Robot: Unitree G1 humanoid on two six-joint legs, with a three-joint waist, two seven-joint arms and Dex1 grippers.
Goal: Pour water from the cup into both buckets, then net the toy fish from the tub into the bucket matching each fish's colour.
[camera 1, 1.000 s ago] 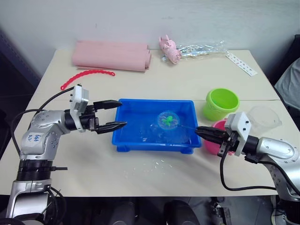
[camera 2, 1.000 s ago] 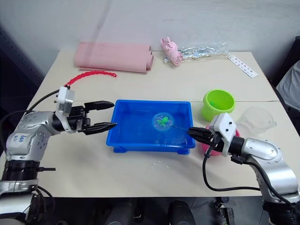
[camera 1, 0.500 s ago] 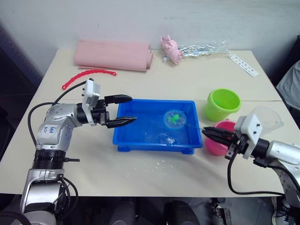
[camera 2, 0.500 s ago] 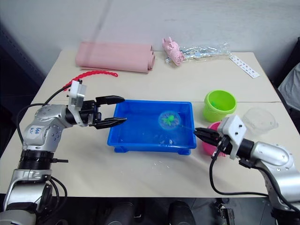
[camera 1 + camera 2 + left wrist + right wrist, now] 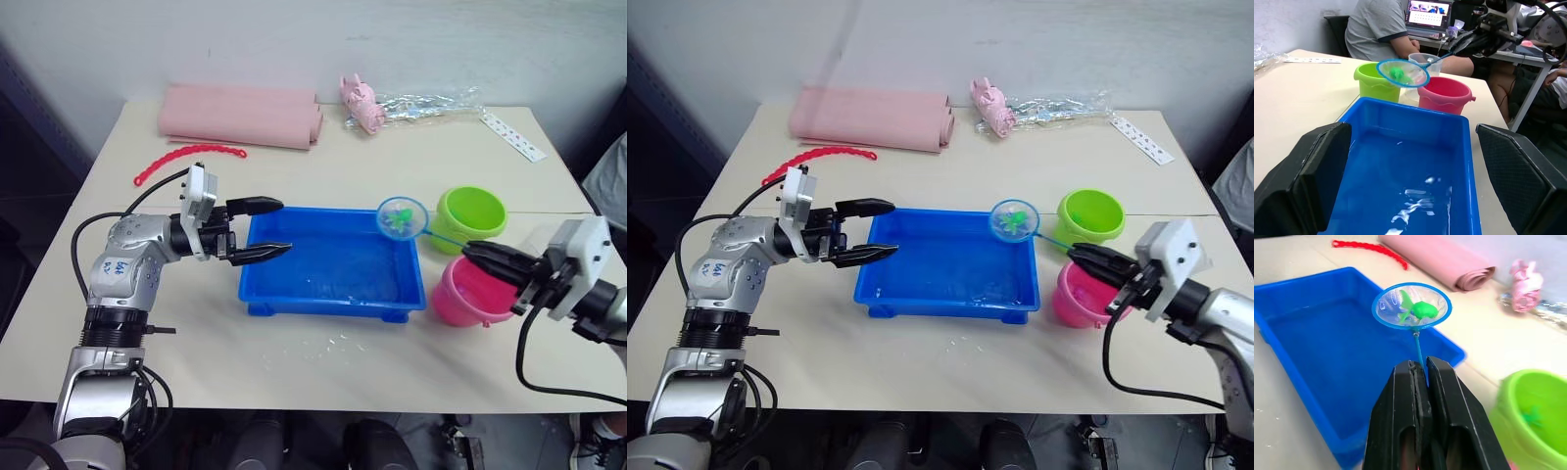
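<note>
Netting stage: green fish (image 5: 1422, 310) raised in net (image 5: 403, 217), centre-right, by clamped right gripper (image 5: 477, 256); left gripper (image 5: 271, 226) agape, empty; green bucket (image 5: 471, 217) awaiting.

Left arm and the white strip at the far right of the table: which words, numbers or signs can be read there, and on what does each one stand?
Left arm: blue handwriting on the grey shell, too small to read.
White strip: a row of dark marks, too blurred to read.
Laptop screen, behind the table in the left wrist view: rows of small pictures, no text that can be read.
Nothing else carries writing.
</note>
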